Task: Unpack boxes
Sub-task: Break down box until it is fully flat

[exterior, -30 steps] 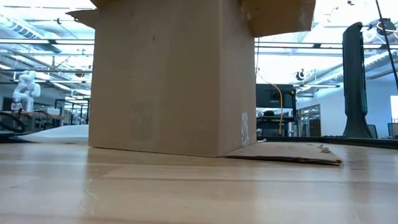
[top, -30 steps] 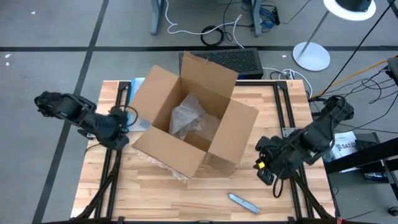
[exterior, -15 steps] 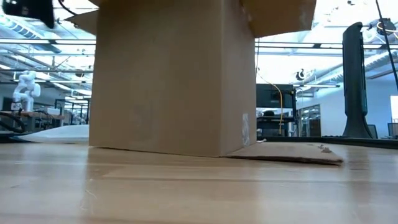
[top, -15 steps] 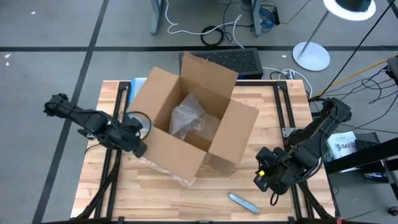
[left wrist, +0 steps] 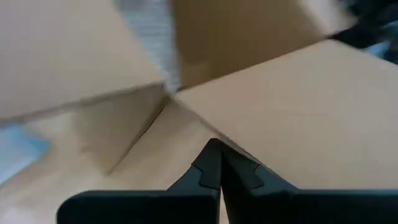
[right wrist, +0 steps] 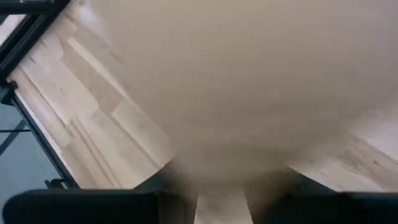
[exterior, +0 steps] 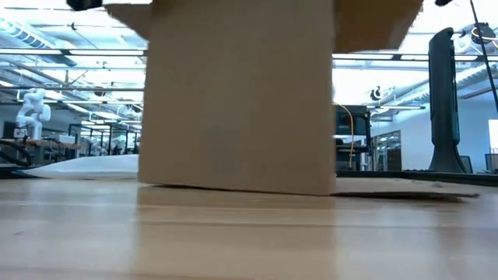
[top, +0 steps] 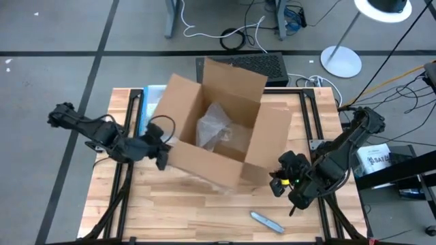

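Observation:
The open brown box (top: 218,136) stands on its base in the middle of the table, its flaps folded outward. It fills the middle of the low view (exterior: 241,93). Crumpled clear plastic (top: 214,129) lies inside it. My left gripper (top: 162,154) is shut and sits at the box's near left corner. My right gripper (top: 276,182) is beside the near end of the box's right flap (top: 272,146). Its fingers are apart, with cardboard (right wrist: 221,205) showing in the gap; I cannot tell whether they touch it. My left gripper pushes with its shut fingertips (left wrist: 214,152) against the outward-folded cardboard panel (left wrist: 292,118) at the box's near left corner. It comes from the table's left, slanting down. The box stays upright with its base on the table.
A grey utility knife (top: 266,220) lies near the table's front edge on the right. A clear pouch with a blue edge (top: 145,102) lies at the far left. A black grille-topped unit (top: 255,64) stands behind the table. One box flap (exterior: 405,187) lies flat on the wood.
My left gripper has moved down and toward the table's right, reached the box's near left corner and pushed it. The box has slid toward the right edge and turned a little. My right gripper has sunk toward the table beside the right flap, rolling its wrist.

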`<move>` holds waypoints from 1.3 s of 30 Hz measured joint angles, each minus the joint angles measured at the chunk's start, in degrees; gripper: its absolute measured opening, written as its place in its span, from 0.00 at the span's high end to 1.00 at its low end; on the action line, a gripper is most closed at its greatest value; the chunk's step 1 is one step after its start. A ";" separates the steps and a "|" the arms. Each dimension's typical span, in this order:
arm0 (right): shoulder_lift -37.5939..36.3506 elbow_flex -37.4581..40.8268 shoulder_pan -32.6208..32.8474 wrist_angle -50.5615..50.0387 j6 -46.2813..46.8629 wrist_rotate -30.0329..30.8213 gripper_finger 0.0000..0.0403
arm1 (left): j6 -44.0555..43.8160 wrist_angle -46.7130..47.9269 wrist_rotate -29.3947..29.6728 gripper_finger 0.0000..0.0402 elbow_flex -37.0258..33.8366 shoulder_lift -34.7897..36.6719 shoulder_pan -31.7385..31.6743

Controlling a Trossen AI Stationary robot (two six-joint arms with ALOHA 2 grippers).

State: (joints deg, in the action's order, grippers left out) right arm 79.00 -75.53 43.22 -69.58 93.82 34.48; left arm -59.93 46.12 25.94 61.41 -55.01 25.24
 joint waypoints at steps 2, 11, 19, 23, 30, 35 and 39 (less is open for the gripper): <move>-0.09 0.00 0.00 -0.11 -0.08 -0.57 0.75 | 2.23 -5.05 -2.87 0.99 0.00 -1.02 -0.20; -3.64 0.04 1.92 -0.77 4.10 -1.72 0.75 | -3.97 -3.78 -6.44 0.99 0.07 -4.71 3.71; -4.24 0.04 12.60 -2.87 25.39 11.16 0.75 | -16.50 0.63 11.55 0.99 0.30 2.46 15.05; -4.35 0.04 13.88 -3.56 28.11 14.46 0.71 | -22.57 8.43 15.38 0.99 0.31 4.43 15.78; -4.39 0.04 12.14 -2.68 28.30 19.02 0.58 | -33.85 16.04 16.56 0.82 0.28 4.63 15.38; -4.42 0.04 10.82 -2.55 28.75 23.64 0.50 | -35.90 15.87 22.75 0.63 0.28 5.06 15.34; -4.44 0.04 9.95 -2.08 28.74 24.56 0.47 | -38.96 16.06 30.19 0.54 0.28 6.31 15.31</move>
State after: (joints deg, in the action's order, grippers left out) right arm 74.56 -75.48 53.17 -71.66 122.56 59.04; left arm -98.90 62.19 56.13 61.69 -48.70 40.54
